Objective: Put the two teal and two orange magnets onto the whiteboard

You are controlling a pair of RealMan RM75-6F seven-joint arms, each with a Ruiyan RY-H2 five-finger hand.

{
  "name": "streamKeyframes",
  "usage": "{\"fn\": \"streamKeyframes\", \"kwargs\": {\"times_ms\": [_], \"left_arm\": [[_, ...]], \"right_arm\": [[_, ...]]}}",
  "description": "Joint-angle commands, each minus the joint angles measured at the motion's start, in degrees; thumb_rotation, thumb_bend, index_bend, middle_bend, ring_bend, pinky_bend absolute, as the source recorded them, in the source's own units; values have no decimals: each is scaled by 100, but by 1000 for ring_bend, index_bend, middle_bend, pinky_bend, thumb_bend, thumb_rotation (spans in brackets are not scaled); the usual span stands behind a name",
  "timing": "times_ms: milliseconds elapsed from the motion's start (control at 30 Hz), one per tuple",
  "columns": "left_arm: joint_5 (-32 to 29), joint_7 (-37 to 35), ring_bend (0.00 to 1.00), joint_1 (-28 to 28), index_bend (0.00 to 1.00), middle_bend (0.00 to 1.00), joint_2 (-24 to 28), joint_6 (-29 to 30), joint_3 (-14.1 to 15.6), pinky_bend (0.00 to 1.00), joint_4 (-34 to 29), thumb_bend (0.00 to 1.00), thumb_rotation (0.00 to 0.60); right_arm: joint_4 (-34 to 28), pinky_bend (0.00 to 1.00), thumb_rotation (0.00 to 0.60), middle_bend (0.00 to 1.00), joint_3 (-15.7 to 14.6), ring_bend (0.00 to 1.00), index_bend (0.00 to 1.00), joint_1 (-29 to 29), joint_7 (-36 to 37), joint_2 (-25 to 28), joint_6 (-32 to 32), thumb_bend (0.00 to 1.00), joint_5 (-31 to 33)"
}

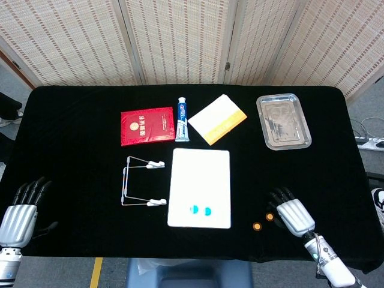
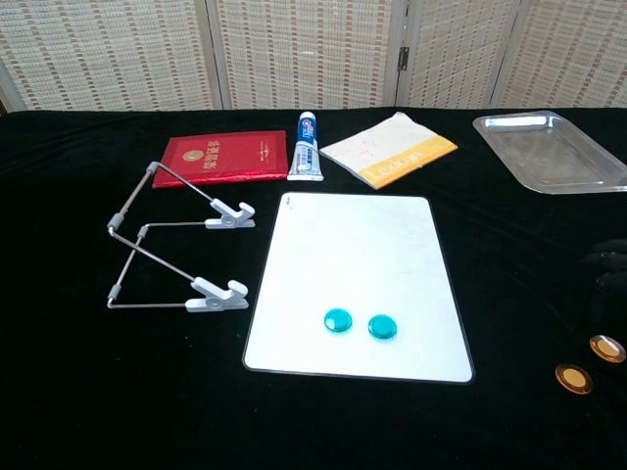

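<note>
The whiteboard lies flat near the table's front edge. Two teal magnets sit side by side on its near part, and the chest view shows them too. Two orange magnets lie on the black cloth to the right of the board. My right hand hovers just right of them with its fingers stretched out and nothing in it; its fingertips are close to the farther orange magnet. My left hand is at the front left corner, its fingers spread.
A wire clip stand lies left of the board. Behind it are a red booklet, a toothpaste tube and a white-and-orange notepad. A metal tray sits at the back right.
</note>
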Motion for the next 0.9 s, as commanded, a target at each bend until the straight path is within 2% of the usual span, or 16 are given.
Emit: {"fn": "streamKeyframes", "kwargs": {"times_ms": [33, 900], "left_arm": [[-6, -2, 0, 4, 0, 0, 4, 3, 0, 0, -4, 173, 600], [-31, -90, 0, 31, 0, 0, 6, -13, 27, 0, 64, 173, 600]], "right_arm": [[74, 0, 600, 175, 12, 4, 413, -37, 58, -66, -13, 445, -42], [268, 0, 600, 175, 138, 3, 413, -102, 20, -229, -268, 445, -128]]}}
